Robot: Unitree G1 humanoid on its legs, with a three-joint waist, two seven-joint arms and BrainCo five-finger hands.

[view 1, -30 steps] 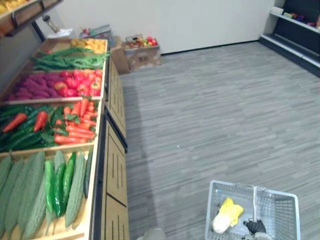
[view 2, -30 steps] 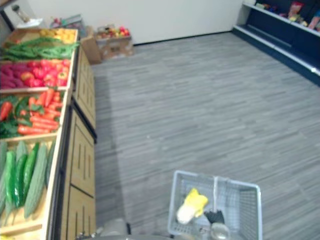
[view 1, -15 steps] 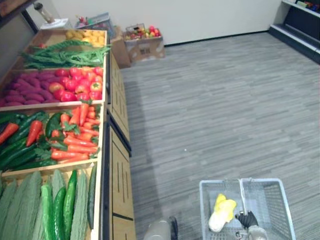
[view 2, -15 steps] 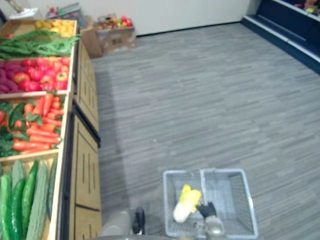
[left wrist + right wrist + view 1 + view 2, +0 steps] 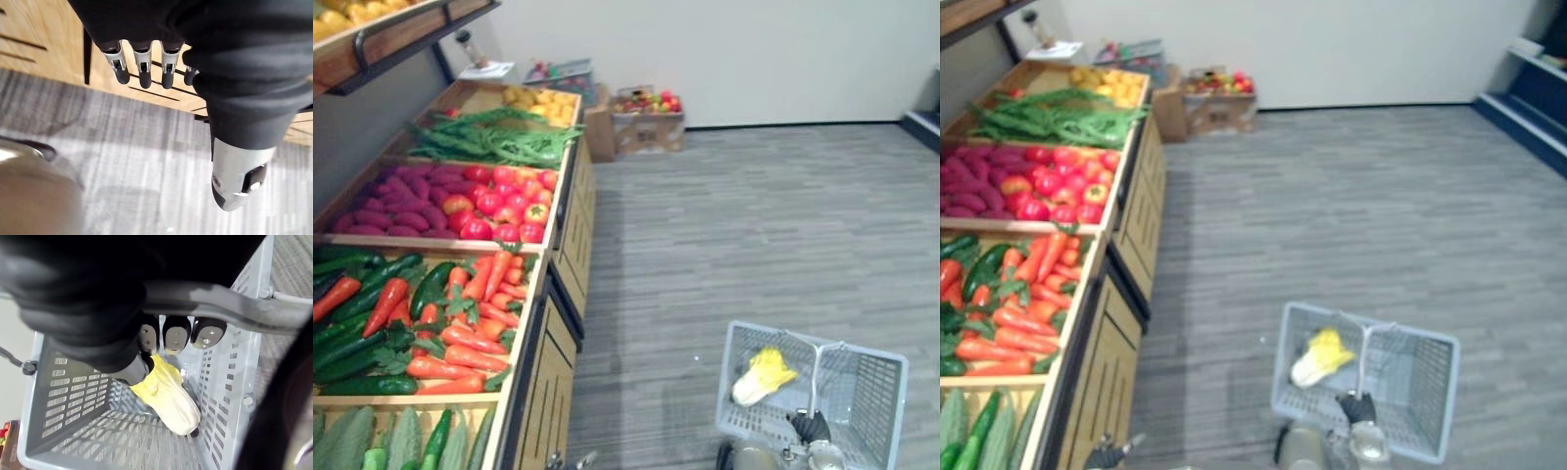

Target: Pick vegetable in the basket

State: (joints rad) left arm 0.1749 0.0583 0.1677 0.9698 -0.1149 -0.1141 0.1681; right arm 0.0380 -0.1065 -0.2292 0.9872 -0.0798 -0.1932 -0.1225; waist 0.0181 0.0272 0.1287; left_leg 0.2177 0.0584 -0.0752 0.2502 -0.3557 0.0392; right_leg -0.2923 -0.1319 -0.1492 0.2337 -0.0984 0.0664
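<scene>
Right wrist view shows my right hand (image 5: 177, 333) curled round the handle (image 5: 234, 306) of the grey basket (image 5: 876, 392). A yellow cabbage (image 5: 762, 376) lies inside, toward its left wall. My left hand (image 5: 142, 66) hangs relaxed, holding nothing, beside the wooden bench (image 5: 553, 377) front. Open floor (image 5: 754, 225) spreads ahead and right of the bench edge.
</scene>
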